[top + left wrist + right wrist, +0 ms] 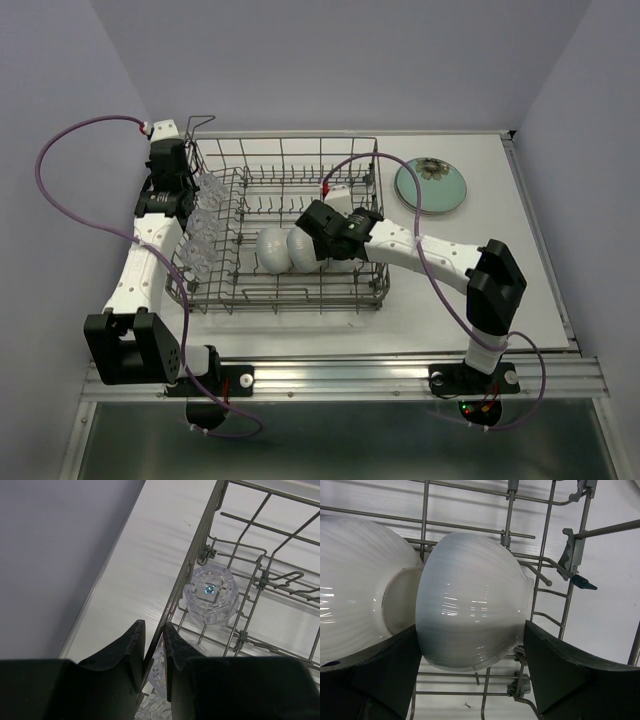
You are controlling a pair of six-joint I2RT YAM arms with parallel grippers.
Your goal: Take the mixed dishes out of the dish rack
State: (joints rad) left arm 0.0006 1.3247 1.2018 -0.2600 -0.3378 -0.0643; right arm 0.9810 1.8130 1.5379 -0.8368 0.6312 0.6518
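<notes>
The grey wire dish rack [352,290] stands mid-table. Three white bowls lie on their sides inside it. My right gripper [318,240] reaches into the rack, and its fingers [555,665] press both sides of the right-hand white bowl [470,605], which rests on the rack wires. The other bowls lie just left of it. Several clear textured glasses [200,235] line the rack's left side. My left gripper [154,645] is at the rack's left rim, nearly closed on the rim wire. A glass [212,594] sits beyond. Pale green plates [431,185] lie on the table.
The rack's rim wire [192,565] runs between my left fingers in the left wrist view. Upright tines and a grey clip [570,550] stand close to the held bowl. A white block [338,197] sits on my right wrist. The side wall is close on the left.
</notes>
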